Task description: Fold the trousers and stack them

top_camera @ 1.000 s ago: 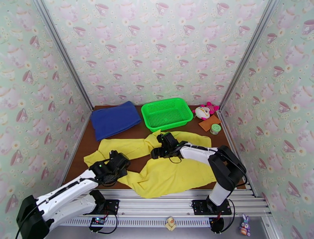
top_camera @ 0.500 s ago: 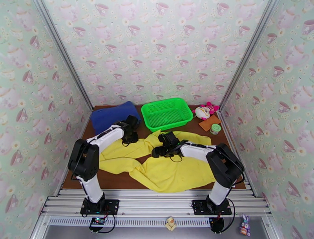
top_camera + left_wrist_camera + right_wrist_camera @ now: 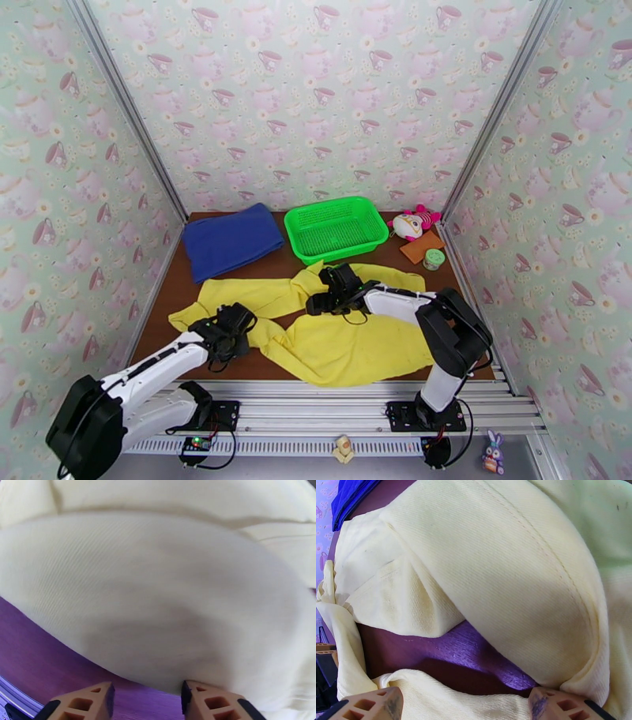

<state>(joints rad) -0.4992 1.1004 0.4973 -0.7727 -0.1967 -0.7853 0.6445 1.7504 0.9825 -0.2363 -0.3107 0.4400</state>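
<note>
Table (image 3: 175,288): brown, walled on three sides.
Trousers (image 3: 340,347): yellow, crumpled, lying flat on table. Long axis left-right; narrow strip across middle, broad part toward near edge, centre-right. Waist end: cannot tell.
Blue folded cloth (image 3: 231,239): far left, just beyond trousers.
Green basket (image 3: 336,227): far centre, beside trousers' far edge.
Right gripper (image 3: 320,300): over trousers' middle, fingers spread wide, nothing clamped.
Left gripper (image 3: 231,330): at left strip, fingers (image 3: 85,701) parted, bare table between.
Plush toy (image 3: 412,223), brown mat (image 3: 421,246), small jar (image 3: 433,258): far right corner.
</note>
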